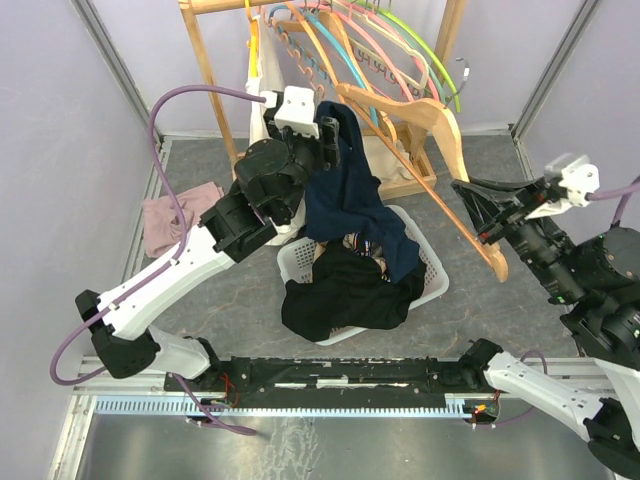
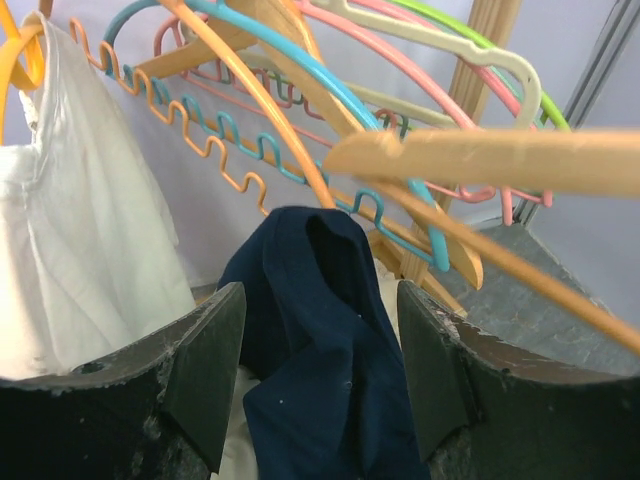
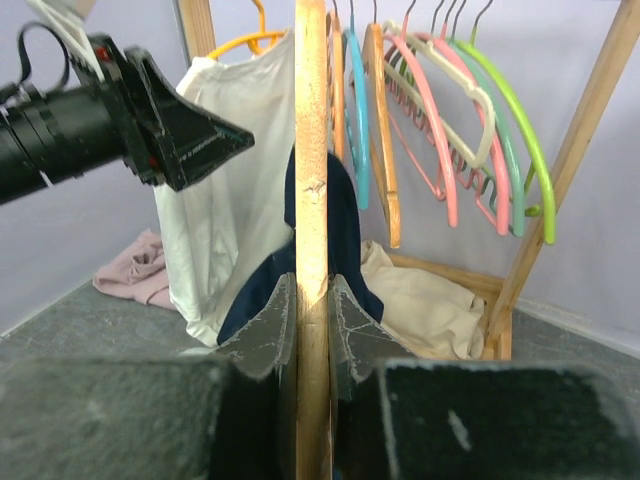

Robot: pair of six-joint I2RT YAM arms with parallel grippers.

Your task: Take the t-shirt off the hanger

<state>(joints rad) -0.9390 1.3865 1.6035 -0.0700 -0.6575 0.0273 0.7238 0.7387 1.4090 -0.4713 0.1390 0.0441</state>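
Two arms share this job, and each pose has a plain reason. Our right gripper (image 3: 312, 290) is clenched on the pale wooden coat hanger (image 3: 311, 150), pads pressed to either side of its flat bar. It holds the hanger out in the air, away from the wooden clothes rack (image 1: 205, 70), so the garment has room to slide off.

Our left gripper (image 2: 320, 310) is released. Its jaws stand wide on either side of the navy blue cotton t-shirt (image 1: 350, 195), and we see no pinch on the cloth. We judge that it is lined up at the shirt's bunched top to take hold there.

That top sits high, beside the far end of the wooden hanger. The shirt's lower part trails down into the white plastic laundry basket (image 1: 430, 275), where it lies on a crumpled black garment (image 1: 340, 300). The basket stands under the hanger, so the shirt should drop straight in. Whether the collar is hooked over the hanger's tip we cannot tell, because the folds hide it.

Close behind hang a row of coloured plastic hangers (image 1: 400, 50) and a white shirt (image 2: 70, 200) on an orange one. We think a pull downward and toward the basket would keep clear of them.
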